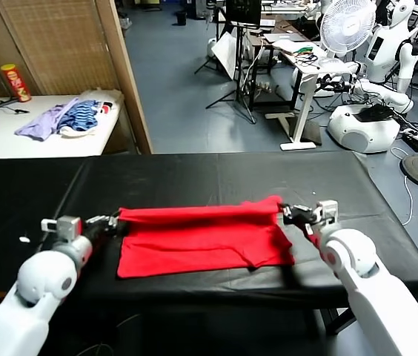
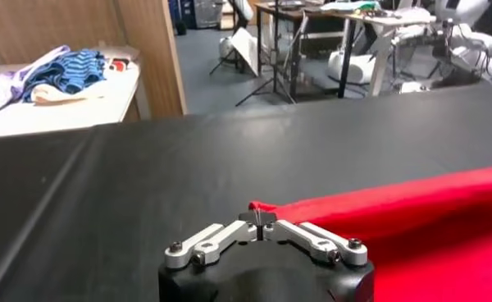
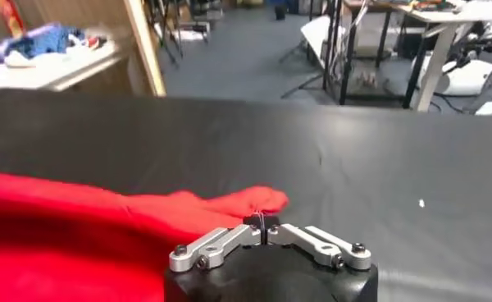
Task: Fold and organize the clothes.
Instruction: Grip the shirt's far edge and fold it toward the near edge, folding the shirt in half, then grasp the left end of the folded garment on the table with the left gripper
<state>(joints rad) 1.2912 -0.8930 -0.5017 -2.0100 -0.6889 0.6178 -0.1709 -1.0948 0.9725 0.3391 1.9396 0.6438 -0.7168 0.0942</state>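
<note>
The red T-shirt (image 1: pixel 201 241) lies partly folded on the black table (image 1: pixel 194 178), plain side up. Its far edge is stretched in a straight band between my two grippers. My left gripper (image 1: pixel 115 221) is shut on the left end of that edge. In the left wrist view the gripper (image 2: pixel 257 217) is shut, with the corner of the red cloth (image 2: pixel 377 205) at its tips. My right gripper (image 1: pixel 287 212) is shut on the right end. In the right wrist view the gripper (image 3: pixel 262 220) is shut, with the bunched red cloth (image 3: pixel 221 203) at its tips.
A white side table (image 1: pixel 16 137) at the back left holds a heap of lavender and blue-striped garments (image 1: pixel 64 117) and a red can (image 1: pixel 15 81). A wooden partition (image 1: pixel 124 67) stands beside it. Stands, a fan (image 1: pixel 346 26) and other robots fill the floor beyond.
</note>
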